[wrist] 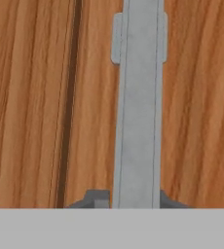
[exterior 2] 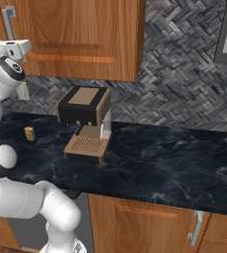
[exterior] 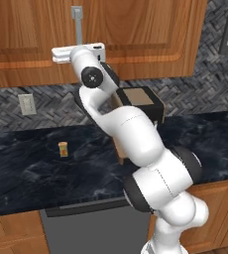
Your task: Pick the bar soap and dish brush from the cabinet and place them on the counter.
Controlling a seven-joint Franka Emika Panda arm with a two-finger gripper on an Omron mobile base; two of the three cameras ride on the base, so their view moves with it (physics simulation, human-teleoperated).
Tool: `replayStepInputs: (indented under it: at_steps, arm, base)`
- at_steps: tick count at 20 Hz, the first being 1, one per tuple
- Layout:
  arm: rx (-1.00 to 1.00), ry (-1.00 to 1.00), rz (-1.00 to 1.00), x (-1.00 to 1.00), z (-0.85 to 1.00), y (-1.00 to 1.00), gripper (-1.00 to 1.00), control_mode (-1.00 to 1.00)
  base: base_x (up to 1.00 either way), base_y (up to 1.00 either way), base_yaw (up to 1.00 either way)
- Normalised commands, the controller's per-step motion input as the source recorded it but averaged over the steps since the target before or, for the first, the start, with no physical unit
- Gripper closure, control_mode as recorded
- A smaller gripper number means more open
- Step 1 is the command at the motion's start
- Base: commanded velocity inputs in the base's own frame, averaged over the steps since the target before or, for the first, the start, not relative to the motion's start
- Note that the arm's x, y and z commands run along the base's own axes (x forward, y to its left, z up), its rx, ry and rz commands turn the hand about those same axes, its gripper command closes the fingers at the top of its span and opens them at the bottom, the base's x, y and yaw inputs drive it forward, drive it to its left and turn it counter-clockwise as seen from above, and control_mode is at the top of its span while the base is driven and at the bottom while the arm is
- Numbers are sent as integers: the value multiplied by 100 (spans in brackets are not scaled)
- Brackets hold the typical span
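Now the gripper [wrist: 136, 202] is clamping the handle [wrist: 138, 107] of the cabinet [exterior: 136, 30], one fingertip [wrist: 97, 199] sitting on each side of the grey bar. Seen from the left base, the hand is pressing against the door just below the handle's [exterior: 77, 22] upper mount. Cabinet door is staying closed, so soap and brush are lying hidden. Below the cabinet, the counter [exterior 2: 174, 158] is carrying a coffee machine [exterior 2: 86, 123] and, left of it, a small orange block [exterior: 63, 149]. A wall outlet [exterior: 27, 104] is sitting under the cabinet's left end.
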Motion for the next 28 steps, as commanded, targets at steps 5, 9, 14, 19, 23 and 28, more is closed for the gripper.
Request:
replayStepInputs:
  at_steps: [5,9,14,19,23,28]
  arm:
    - [2,24,2,2,18,-11,100,-100]
    - [10,25,4,0,25,-19,100,-100]
    - [7,18,8,-1,26,-29,100,-100]
    - [4,9,9,-33,25,-40,100,-100]
    - [1,0,7,-65,20,-53,100,-100]
    - [1,0,4,-72,17,-50,100,-100]
  base:
    - [0,0,0]
    - [0,0,0]
    - [0,0,0]
    - [0,0,0]
    - [0,0,0]
    - [0,0,0]
